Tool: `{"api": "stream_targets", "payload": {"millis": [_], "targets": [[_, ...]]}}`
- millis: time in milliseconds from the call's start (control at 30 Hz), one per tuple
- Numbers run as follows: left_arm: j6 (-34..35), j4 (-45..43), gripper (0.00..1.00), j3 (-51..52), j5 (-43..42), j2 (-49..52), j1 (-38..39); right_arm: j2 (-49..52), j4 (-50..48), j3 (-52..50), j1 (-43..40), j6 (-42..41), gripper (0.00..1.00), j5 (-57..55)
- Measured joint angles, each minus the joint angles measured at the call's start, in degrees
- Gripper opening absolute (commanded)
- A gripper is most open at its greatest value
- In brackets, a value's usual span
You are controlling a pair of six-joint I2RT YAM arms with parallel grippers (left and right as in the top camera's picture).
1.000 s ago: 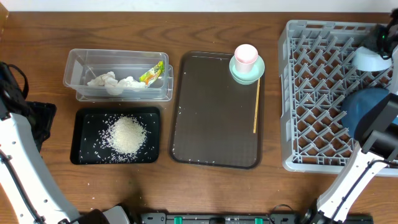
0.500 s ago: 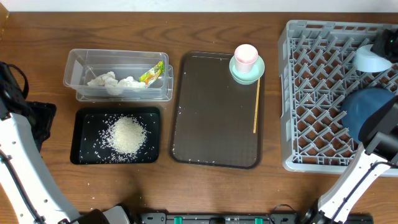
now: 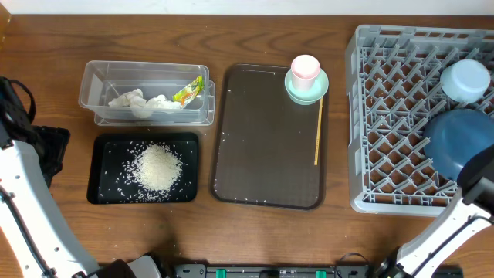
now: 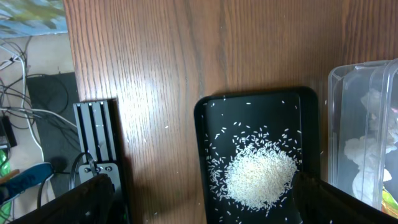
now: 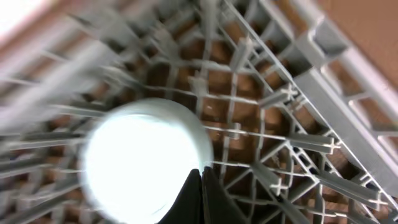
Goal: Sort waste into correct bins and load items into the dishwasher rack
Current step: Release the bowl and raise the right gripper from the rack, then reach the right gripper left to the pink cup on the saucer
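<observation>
step: likely the next rack item | right hand: pressed together, empty, over small bowl in rack | left hand: spread | tip: spread before reaching pink cup

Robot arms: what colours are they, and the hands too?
The left arm and right arm are white tubes with chunky black joints. The left hand and right hand have plain black fingers.

Top-down overhead, left wrist above black tray, right close over rack
</observation>
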State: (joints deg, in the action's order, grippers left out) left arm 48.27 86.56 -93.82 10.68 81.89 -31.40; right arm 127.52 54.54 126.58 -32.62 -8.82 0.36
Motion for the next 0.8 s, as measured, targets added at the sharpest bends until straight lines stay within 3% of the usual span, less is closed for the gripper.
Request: {"api": "stream_targets", "payload": {"millis": [67,167,200,233,267,367,533,800], "targets": [[0.00,0.00,0.94,-0.02,-0.02,-0.02,0.00,-2.73,-1.44,-0.02,0.42,-0.39,0.16,5.77],[0.00,0.00,0.94,-0.02,-0.02,-0.02,0.00,-6.36,-4.48,0.00,1.57,-0.20,0.50,16.90],[0.00,0.00,0.94,-0.02,0.00,-0.02,0.00,-7.61,-5.95,0.00,2.56,-0.02,0.68,21.75],[0.00,0.00,0.94,-0.02,-0.02,-0.02,0.00,-8.66,-7.48,0.00,3.58,-0.04,0.91,26.49],[0.00,0.00,0.94,-0.02,0.00,0.00,0.00,-9.35,-8.46,0.00,4.66,0.24,0.99,29.81],[0.00,0.00,0.94,-0.02,-0.02,-0.02,0.00,-11.17,-10.16,0.02,10.73,0.98,0.99,38.12],[0.00,0.00,0.94,-0.02,0.00,-0.02,0.00,-11.08,-8.52,0.02,23.78,7.19,0.99,40.65],[0.00,0.00,0.94,-0.02,-0.02,-0.02,0.00,-5.57,-9.62,0.04,48.02,14.47,0.99,13.94]]}}
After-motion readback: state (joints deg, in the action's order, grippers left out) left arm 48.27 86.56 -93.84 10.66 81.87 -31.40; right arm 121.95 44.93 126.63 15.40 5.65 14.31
